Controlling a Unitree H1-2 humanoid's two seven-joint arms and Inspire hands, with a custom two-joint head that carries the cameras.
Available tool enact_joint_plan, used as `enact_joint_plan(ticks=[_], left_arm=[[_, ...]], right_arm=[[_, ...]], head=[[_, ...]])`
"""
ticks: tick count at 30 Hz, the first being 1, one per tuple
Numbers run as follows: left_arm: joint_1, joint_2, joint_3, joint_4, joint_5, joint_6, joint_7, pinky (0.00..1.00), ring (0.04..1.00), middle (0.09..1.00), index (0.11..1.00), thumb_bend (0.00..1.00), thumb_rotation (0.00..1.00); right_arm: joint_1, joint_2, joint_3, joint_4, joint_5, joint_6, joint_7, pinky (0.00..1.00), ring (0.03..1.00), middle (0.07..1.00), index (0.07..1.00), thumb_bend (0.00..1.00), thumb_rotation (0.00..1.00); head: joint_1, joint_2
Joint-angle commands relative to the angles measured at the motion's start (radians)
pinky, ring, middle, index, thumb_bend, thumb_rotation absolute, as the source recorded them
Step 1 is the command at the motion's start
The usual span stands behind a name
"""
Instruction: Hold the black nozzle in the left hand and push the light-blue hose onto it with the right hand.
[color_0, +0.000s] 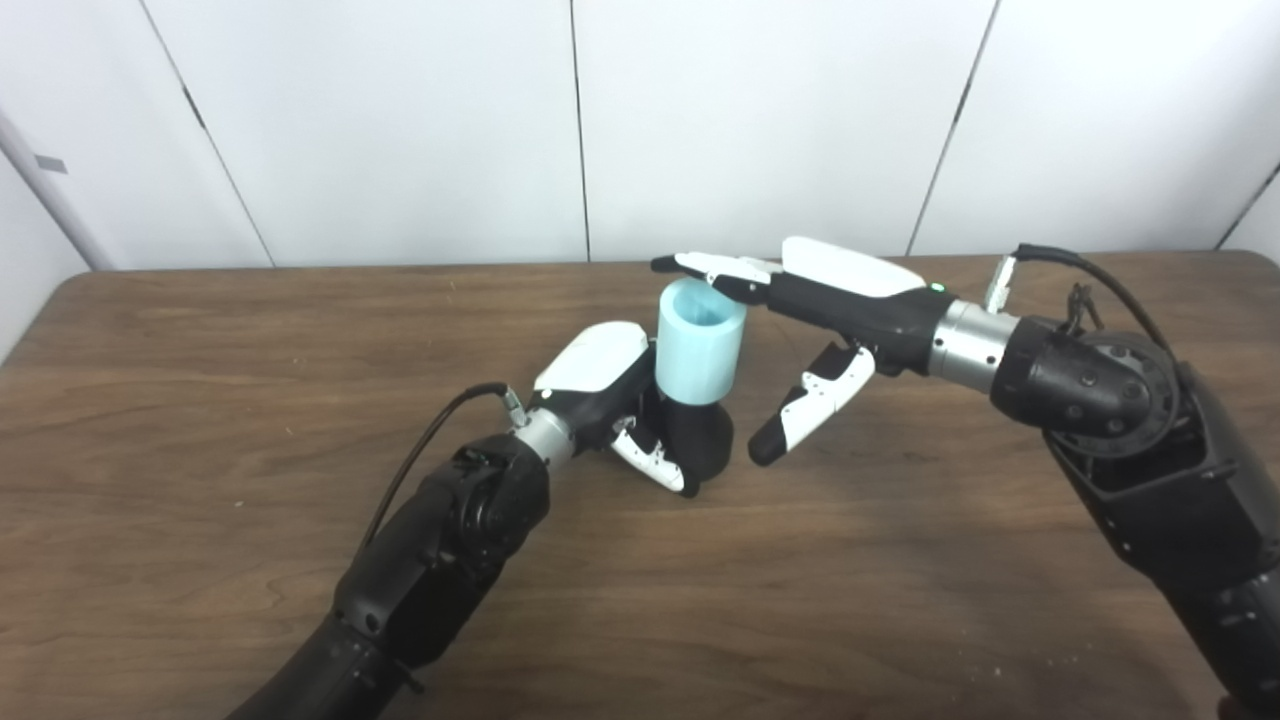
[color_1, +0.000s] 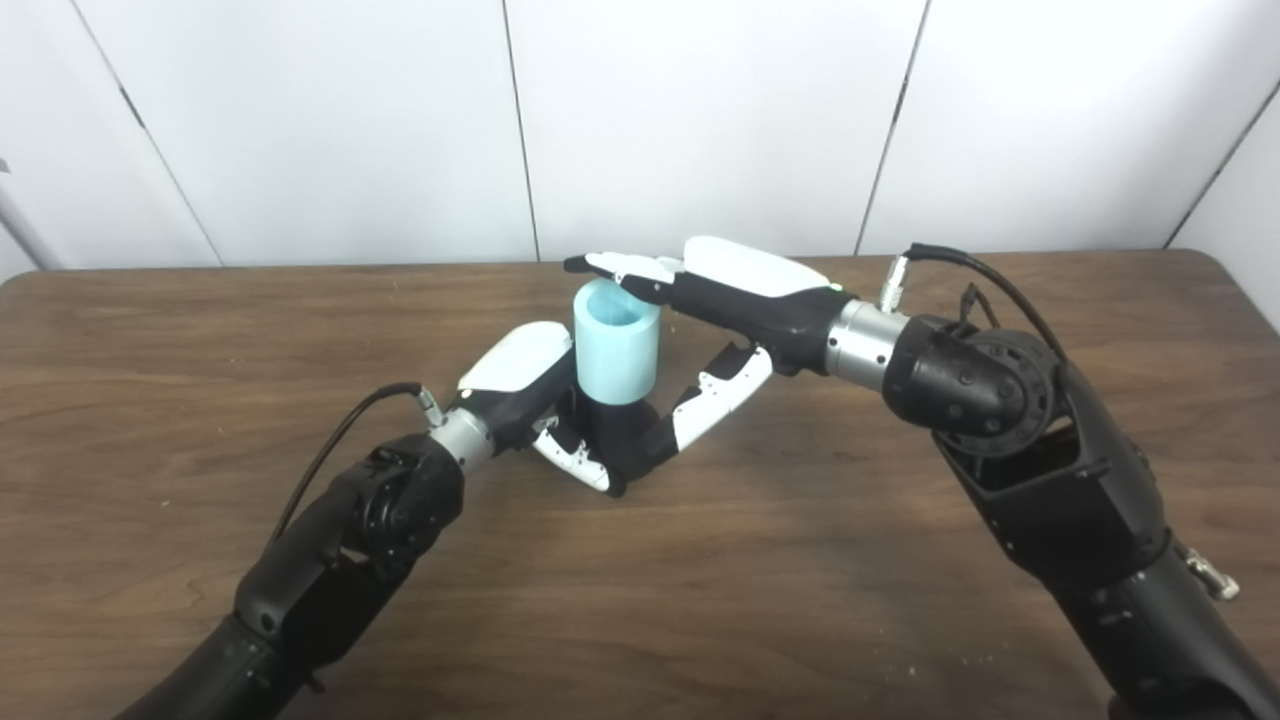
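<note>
Black and white, the left hand (color_0: 625, 405) at the frame's centre is wrapped around the black nozzle (color_0: 700, 440), which stands on the brown bench (color_0: 250, 400). Light-blue hose (color_0: 700, 342) already sits upright on the nozzle's top. Just right of it, the right hand (color_0: 800, 330) is spread, holding nothing, fingers (color_0: 715, 268) laid flat over the hose's rim. Seating looks to be the step underway; next probably calls for a straight downward press while the left hand braces.
</note>
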Motion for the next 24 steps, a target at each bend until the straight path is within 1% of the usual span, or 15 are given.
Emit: enact_joint_plan(ticks=[1,6,10,13,17,20,22,24], left_arm=[[0.042,0.032,-0.025,0.059,0.024,0.037,-0.072,0.4,0.439,0.428,0.489,0.53,0.0],[0.044,0.031,-0.023,0.06,0.021,0.036,-0.07,0.4,0.44,0.443,0.488,0.53,0.0],[0.046,0.03,-0.024,0.058,0.021,0.036,-0.069,0.39,0.442,0.447,0.487,0.53,0.0],[0.046,0.03,-0.023,0.055,0.018,0.037,-0.071,0.41,0.457,0.467,0.485,0.53,0.0],[0.047,0.031,-0.022,0.057,0.017,0.034,-0.068,0.41,0.454,0.446,0.488,0.53,0.0],[0.048,0.032,-0.021,0.061,0.015,0.031,-0.065,0.42,0.465,0.466,0.485,0.53,0.0],[0.049,0.032,-0.02,0.062,0.014,0.029,-0.065,0.43,0.471,0.478,0.483,0.53,0.0],[0.051,0.032,-0.019,0.059,0.012,0.03,-0.066,0.42,0.469,0.468,0.485,0.53,0.0]], right_arm=[[-0.032,-0.02,-0.02,-0.037,0.011,-0.029,-0.004,1.0,1.0,1.0,1.0,0.92,0.74],[-0.02,-0.021,-0.016,-0.057,0.003,-0.022,-0.004,1.0,1.0,1.0,1.0,0.92,0.74],[-0.011,-0.022,-0.001,-0.061,-0.013,-0.034,0.0,1.0,1.0,1.0,1.0,0.92,0.74],[-0.014,-0.033,0.015,-0.05,-0.012,-0.052,0.022,1.0,1.0,1.0,1.0,0.92,0.76],[-0.019,-0.049,0.026,-0.049,0.004,-0.07,0.052,1.0,1.0,1.0,1.0,0.88,0.75],[-0.02,-0.067,0.041,-0.036,0.003,-0.138,0.061,1.0,1.0,1.0,0.996,0.87,0.74],[-0.023,-0.081,0.058,-0.024,-0.017,-0.191,0.064,1.0,1.0,1.0,0.984,0.87,0.74],[-0.025,-0.09,0.075,-0.011,-0.039,-0.228,0.066,1.0,1.0,1.0,0.974,0.87,0.75]], head=[[0.003,0.0],[0.004,0.001],[0.004,0.005],[0.005,0.006],[0.005,0.008],[0.005,0.009],[0.003,0.007],[0.004,0.008]])
